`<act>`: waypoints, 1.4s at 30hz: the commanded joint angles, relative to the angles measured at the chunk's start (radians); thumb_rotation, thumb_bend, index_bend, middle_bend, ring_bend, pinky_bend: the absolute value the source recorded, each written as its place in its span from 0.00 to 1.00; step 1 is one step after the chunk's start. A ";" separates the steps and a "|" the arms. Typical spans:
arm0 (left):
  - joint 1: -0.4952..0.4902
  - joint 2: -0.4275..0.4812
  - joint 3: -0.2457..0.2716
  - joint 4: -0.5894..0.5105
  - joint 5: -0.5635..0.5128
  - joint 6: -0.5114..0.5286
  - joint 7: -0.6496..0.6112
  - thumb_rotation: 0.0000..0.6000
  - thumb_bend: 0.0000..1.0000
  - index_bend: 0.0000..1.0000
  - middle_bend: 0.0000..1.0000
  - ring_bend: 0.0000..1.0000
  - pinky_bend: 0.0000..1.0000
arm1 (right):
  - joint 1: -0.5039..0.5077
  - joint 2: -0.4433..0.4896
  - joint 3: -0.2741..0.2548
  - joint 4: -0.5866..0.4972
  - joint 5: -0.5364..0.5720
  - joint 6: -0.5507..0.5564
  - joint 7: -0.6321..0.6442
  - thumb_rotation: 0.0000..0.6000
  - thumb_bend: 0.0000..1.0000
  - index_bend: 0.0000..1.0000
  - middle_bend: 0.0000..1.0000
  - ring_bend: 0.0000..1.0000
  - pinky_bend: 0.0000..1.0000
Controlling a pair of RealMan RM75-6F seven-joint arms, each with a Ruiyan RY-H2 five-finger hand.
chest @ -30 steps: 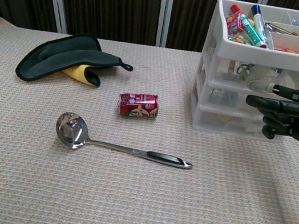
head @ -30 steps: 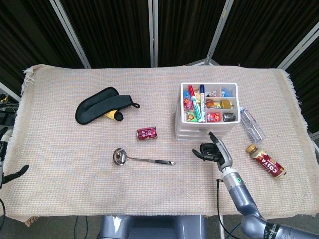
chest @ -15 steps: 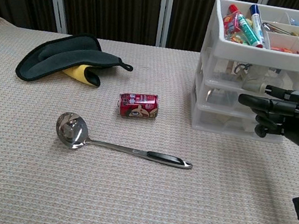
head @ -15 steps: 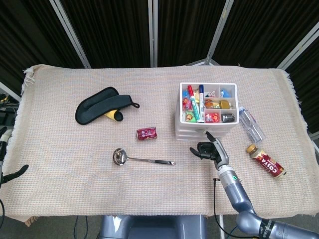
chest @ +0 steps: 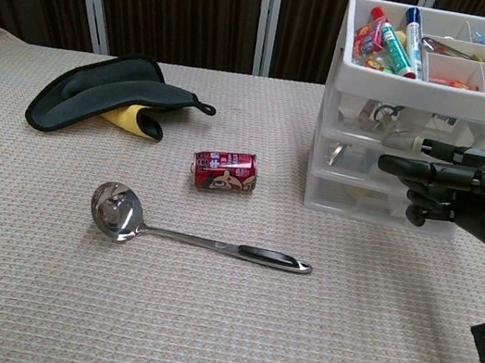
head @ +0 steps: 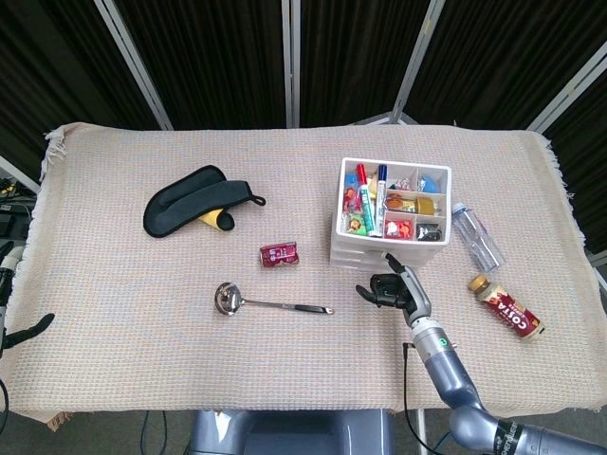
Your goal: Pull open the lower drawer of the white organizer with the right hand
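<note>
The right hand (chest: 453, 186) curls in front of the organizer (head: 391, 220), holding nothing clearly. At 3 o'clock lies a COSTA bottle (head: 507, 307).

One organizer (head: 391, 210), can (head: 280, 253), ladle (head: 270, 303) — seemingly two bottles (head: 507, 313).
</note>
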 commanded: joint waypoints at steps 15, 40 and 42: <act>0.000 -0.005 0.001 -0.004 0.002 0.002 0.020 1.00 0.11 0.00 0.00 0.00 0.00 | -0.065 0.016 -0.074 -0.048 -0.126 -0.009 0.030 1.00 0.16 0.29 0.80 0.86 0.73; 0.004 -0.007 0.000 -0.006 0.004 0.014 0.023 1.00 0.11 0.00 0.00 0.00 0.00 | -0.190 0.099 -0.239 -0.146 -0.535 0.280 -0.283 1.00 0.16 0.18 0.71 0.79 0.68; 0.004 -0.006 0.000 -0.007 0.005 0.015 0.024 1.00 0.11 0.00 0.00 0.00 0.00 | -0.189 0.101 -0.231 -0.152 -0.522 0.293 -0.328 1.00 0.16 0.18 0.71 0.79 0.68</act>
